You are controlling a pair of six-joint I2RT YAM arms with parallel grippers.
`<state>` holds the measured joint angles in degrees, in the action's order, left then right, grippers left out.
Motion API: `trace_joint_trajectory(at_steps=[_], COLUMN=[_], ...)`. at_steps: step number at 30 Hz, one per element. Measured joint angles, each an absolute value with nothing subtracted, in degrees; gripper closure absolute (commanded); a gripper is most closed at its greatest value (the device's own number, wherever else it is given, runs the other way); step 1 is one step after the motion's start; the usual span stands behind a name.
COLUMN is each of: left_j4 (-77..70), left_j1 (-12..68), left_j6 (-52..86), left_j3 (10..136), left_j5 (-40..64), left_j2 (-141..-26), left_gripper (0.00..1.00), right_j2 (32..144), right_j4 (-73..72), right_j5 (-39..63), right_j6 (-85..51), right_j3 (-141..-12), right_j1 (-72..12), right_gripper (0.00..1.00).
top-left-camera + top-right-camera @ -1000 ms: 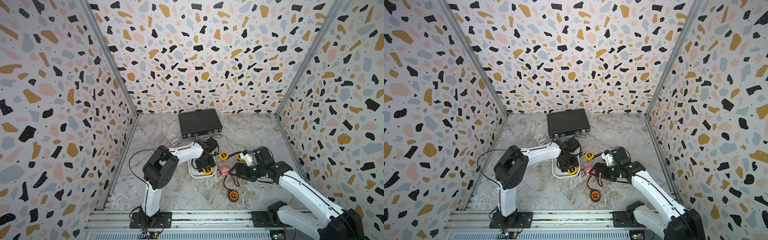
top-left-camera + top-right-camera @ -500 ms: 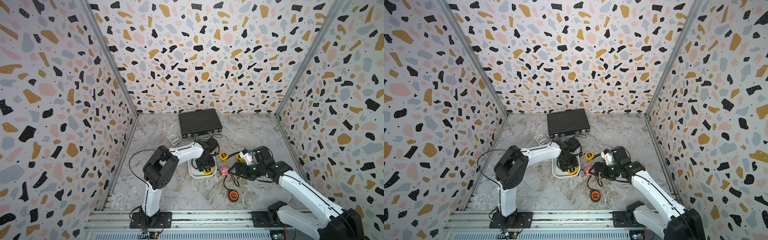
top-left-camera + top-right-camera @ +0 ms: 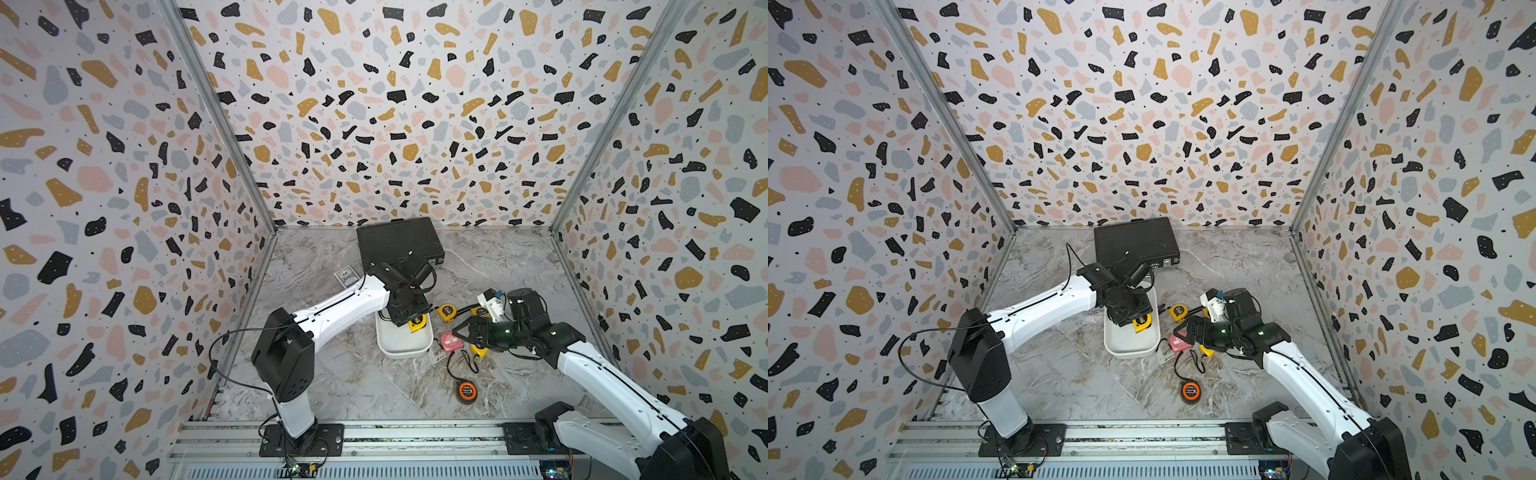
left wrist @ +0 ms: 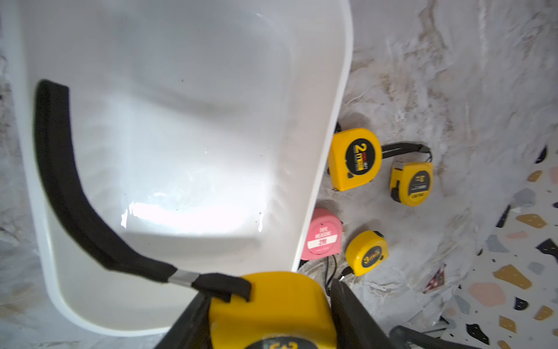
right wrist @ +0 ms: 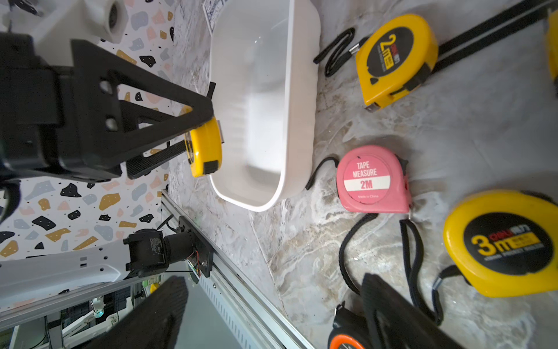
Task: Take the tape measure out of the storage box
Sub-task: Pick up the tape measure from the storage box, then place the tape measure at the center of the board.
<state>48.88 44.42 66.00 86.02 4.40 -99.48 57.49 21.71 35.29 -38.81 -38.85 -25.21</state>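
A: Clearance around the storage box [image 3: 405, 347]?
B: Left gripper [image 5: 197, 130], clamping a yellow tape measure [image 4: 268, 305], occupies the space above it. Right-arm side: pink tape measure [image 3: 449, 340] just beside the wall, loose yellow tape measures [image 4: 354, 158] and straps [image 4: 401, 148] near.
A: Free approach?
B: Rail-side tabletop [image 3: 365, 386] is bare.

Yellow tape measure [image 5: 205, 148] is tipped on edge, lifted just above the storage box [image 3: 405, 353], black strap dangling over it. Box is shallow, glossy white, rounded corners, lying flat.
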Motion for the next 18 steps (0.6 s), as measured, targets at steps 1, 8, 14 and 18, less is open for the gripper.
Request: trace_joint_trajectory(at_steps=[1, 8, 14, 18], left_j4=[49.17, 49.43, 48.38, 47.4], left_j1=[44.42, 44.95, 46.5, 47.51], left_j6=[66.37, 69.36, 72.29, 73.97], left_j3=[86.83, 91.61, 94.91, 96.44], left_j5=[4.4, 5.37, 7.31, 8.8], left_j2=[-99.15, -98.91, -99.13, -99.94], left_gripper=[1.0, 1.0, 1.0, 1.0], right_j2=[57.25, 56.07, 56.1, 56.07], right_j4=[20.91, 14.37, 9.67, 7.38], right_j5=[35.14, 33.58, 31.81, 31.14], right_j6=[-39.07, -40.99, -42.37, -42.89], right_j3=[-38.85, -38.85, -39.03, -39.62], right_j1=[-25.5, -27.62, -29.04, -29.39], right_gripper=[0.05, 0.05, 0.07, 0.09])
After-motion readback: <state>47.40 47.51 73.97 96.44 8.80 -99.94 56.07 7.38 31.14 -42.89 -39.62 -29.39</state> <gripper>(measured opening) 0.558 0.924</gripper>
